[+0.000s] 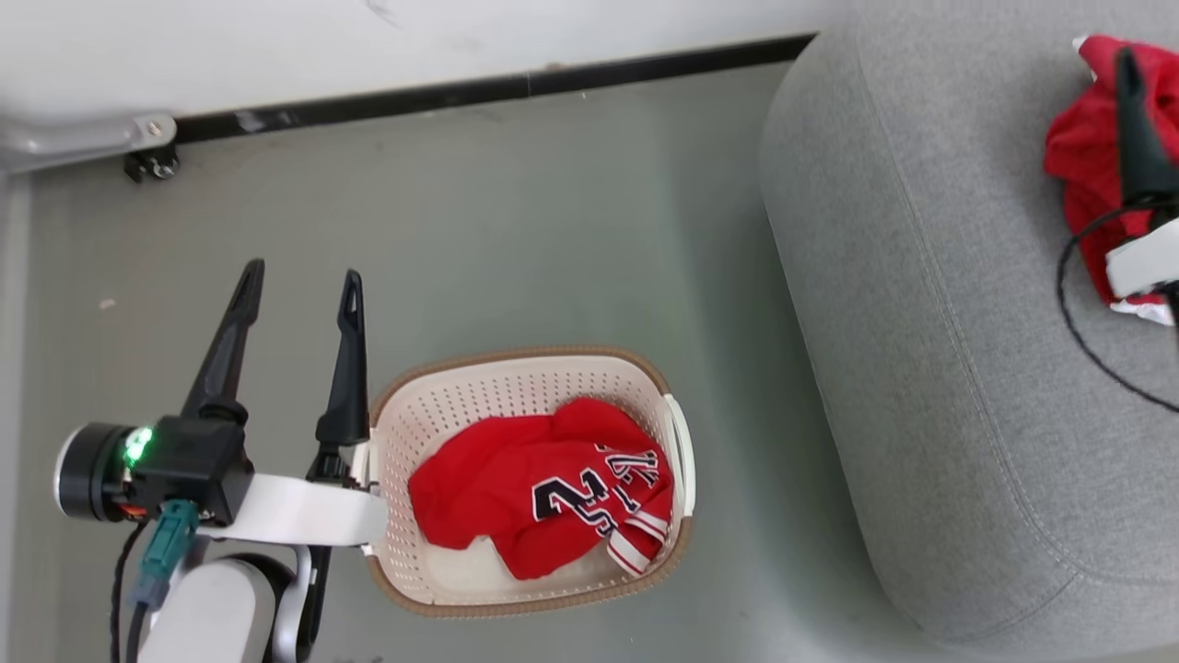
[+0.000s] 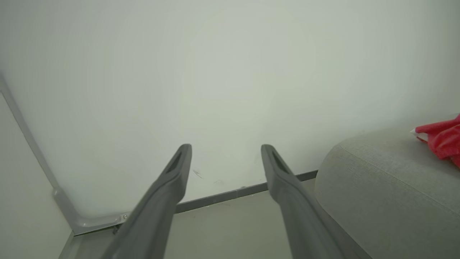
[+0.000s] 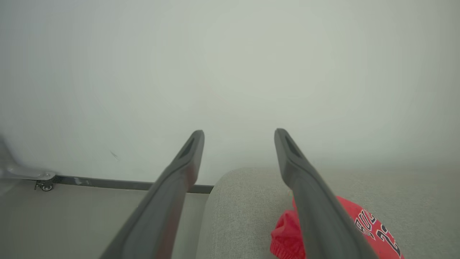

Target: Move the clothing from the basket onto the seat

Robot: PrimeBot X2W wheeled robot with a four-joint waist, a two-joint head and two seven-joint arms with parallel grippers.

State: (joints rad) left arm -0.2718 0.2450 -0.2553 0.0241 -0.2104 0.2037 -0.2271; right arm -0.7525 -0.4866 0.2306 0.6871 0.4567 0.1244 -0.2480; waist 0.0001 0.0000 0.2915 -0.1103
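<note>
The jersey (image 1: 543, 497), red with black-and-white numerals and striped trim, lies crumpled in the basket (image 1: 442, 405), covering most of its bottom. The basket stands on the grey-green floor (image 1: 553, 230), near the seat (image 1: 921, 322) but apart from it. A second red garment (image 1: 1082, 157) lies bunched on the seat's top, well away from the basket (the right wrist view shows lettering on it too, and a ribbed hem) (image 3: 284, 237); the left wrist view catches its edge on the grey cushion (image 2: 442, 138).

The right pincer (image 3: 239, 133) is above that garment with its fingers spread wide and nothing between them; the cloth lies under and beside one finger. In the head view one dark finger (image 1: 1138, 138) crosses the red cloth, and whether it touches cannot be told.

The left pincer (image 1: 301, 276) is just beside the basket's left rim, fingers wide apart and empty, pointing towards the wall. Its own camera (image 2: 226, 149) looks between them at the white wall and a black skirting strip (image 1: 497, 89). A metal bracket with a small caster (image 1: 147, 161) sits at the foot of the wall, far left.
</note>
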